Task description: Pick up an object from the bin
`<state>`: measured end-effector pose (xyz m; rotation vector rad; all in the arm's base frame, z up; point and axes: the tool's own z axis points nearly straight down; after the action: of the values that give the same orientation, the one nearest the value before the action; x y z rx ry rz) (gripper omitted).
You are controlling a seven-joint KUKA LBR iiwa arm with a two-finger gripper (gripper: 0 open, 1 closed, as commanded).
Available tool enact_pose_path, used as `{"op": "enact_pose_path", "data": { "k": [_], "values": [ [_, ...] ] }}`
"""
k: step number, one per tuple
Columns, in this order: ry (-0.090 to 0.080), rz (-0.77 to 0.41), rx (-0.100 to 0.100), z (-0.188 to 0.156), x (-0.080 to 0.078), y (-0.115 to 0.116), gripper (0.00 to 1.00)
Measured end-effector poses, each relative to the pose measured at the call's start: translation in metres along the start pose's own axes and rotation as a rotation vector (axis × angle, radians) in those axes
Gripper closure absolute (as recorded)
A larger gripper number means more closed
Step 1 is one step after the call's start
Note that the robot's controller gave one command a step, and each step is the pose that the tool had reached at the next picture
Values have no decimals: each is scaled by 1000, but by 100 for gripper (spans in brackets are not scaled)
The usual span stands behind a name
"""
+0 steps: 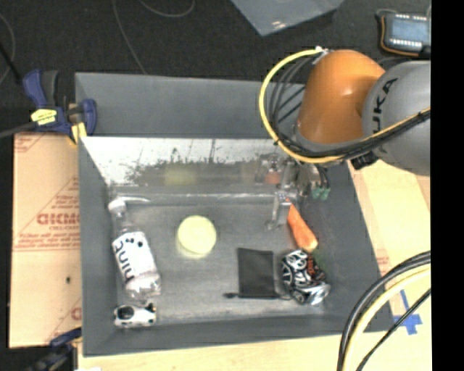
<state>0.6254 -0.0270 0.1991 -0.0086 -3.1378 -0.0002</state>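
Grey bin [167,109], bottle [134,261], yellow disc [196,236], orange carrot [301,230] beside tool [281,210]

Bin floor [233,217] bare mid-bin, carrot [302,230], can [304,278] right

Dark floor [181,43], grey sheet [290,13] lying there, pale tabletop [217,359]
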Motion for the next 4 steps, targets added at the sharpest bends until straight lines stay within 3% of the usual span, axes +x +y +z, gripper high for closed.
{"op": "enact_pose_path", "data": {
  "k": [1,2,3,4],
  "values": [
    [-9,0,1,-5,-2,0,0],
    [-9,-124,1,40,18,9,0],
    [-7,-442,2,51,44,20,0],
    [-11,-463,2,67,47,20,0]
  ]
}}
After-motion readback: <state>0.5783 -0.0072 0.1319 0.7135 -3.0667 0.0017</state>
